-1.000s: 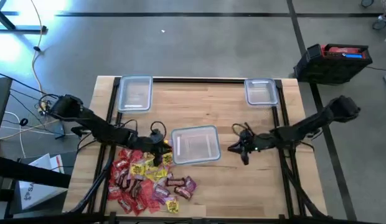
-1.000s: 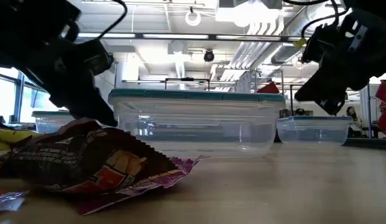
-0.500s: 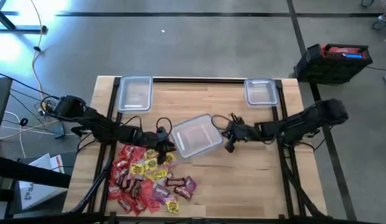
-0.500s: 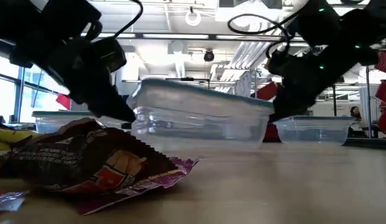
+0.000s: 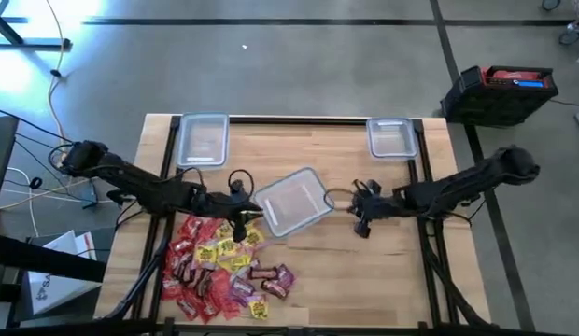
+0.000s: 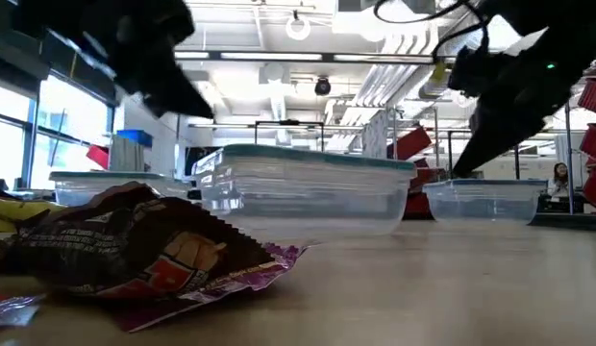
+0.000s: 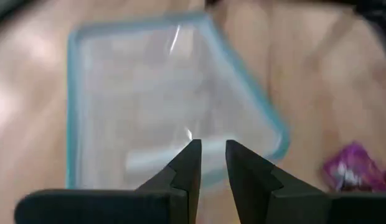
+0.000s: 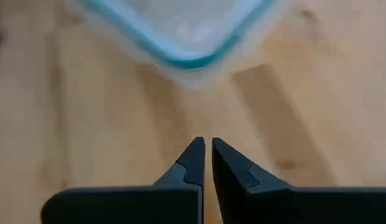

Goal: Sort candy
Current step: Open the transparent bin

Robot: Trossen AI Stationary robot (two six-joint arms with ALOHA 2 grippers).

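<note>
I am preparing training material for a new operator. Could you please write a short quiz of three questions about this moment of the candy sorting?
1. True or false: the middle container lies square to the table edges.
2. Multiple choice: the candy pile lies nearest to which gripper? A) left gripper B) right gripper C) equally near to both
3. Fill in: the table holds ___ clear containers in total.

Key
1. False: it is turned at an angle.
2. A: the left gripper is at the pile's upper edge; the right gripper is beyond the middle container.
3. Three: the middle one, the back left container and the back right container.
</note>
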